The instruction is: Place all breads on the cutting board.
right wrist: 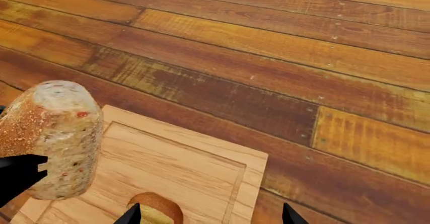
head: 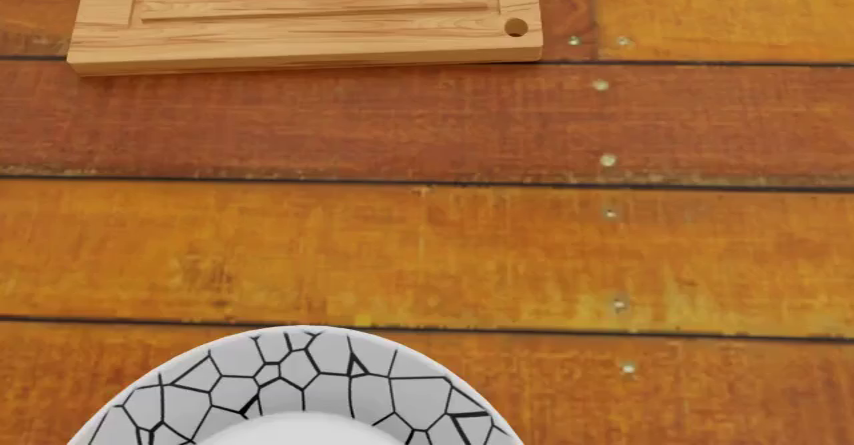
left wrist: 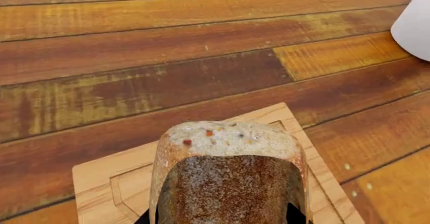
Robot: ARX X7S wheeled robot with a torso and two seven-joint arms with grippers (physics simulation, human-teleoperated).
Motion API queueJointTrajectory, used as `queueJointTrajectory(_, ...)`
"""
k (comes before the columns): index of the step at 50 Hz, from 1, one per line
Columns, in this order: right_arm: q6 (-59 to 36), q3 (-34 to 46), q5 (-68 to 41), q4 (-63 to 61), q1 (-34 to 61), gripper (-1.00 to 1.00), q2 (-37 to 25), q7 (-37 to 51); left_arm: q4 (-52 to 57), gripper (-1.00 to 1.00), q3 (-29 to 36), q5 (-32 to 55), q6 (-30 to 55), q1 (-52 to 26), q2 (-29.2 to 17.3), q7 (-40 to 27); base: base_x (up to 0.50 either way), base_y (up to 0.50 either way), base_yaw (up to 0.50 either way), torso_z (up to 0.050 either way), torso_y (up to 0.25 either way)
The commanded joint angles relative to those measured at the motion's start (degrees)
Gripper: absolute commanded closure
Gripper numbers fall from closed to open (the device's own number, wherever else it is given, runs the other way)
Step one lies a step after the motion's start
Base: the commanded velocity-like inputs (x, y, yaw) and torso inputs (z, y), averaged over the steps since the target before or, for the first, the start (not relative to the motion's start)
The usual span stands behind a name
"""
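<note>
The left hand (left wrist: 218, 219) grips a speckled loaf (left wrist: 232, 173) and holds it above the board (right wrist: 168, 168), so it can be lowered there. The right hand (right wrist: 208, 216) hangs released over a small roll (right wrist: 156, 206) that lies on the board.

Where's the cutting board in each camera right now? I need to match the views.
Left wrist: cutting board at the lower edge, under the held speckled loaf.
Head: along the top edge, hole at its right corner.
Right wrist: lower left, groove visible, round roll on it.
Shared landmark: the board's carved groove.
</note>
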State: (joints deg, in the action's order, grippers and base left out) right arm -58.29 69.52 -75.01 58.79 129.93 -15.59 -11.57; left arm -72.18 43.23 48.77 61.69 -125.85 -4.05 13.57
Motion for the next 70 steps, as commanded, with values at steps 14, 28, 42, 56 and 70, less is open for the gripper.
queueJointTrajectory(14,-1.21,-2.98,-1.98,-4.46,-1.87,-1.00,-3.46,3.56,-2.80,1.00,14.27,12.70,-0.20,1.28,4.04,-1.82,0.00,0.00,0.00,0.000,0.001)
queueJointTrajectory(28,-0.84,-2.87,-1.22,-3.84,-2.28,-1.00,-3.31,2.99,-2.80,1.00,14.97,12.21,-0.81,1.86,4.04,-3.45,0.00,0.00,0.00,0.000,0.000)
queueJointTrajectory(42,-1.21,-3.90,-1.94,-5.60,-3.13,-1.00,-4.43,4.50,-2.12,1.00,33.79,29.11,-5.05,2.23,4.04,-5.50,0.00,0.00,0.00,0.000,0.000)
queueJointTrajectory(56,-1.65,-4.40,-2.23,-6.66,-3.68,-1.00,-5.09,5.17,-1.92,-1.00,44.06,39.21,-8.12,1.33,4.04,-6.49,0.00,0.00,0.00,0.000,0.000)
queueJointTrajectory(70,-3.00,-5.17,-2.72,-8.17,-2.47,-1.00,-6.38,6.47,-2.62,-1.00,46.59,42.77,-8.91,-3.64,4.04,-3.85,0.00,0.00,0.00,0.000,0.000)
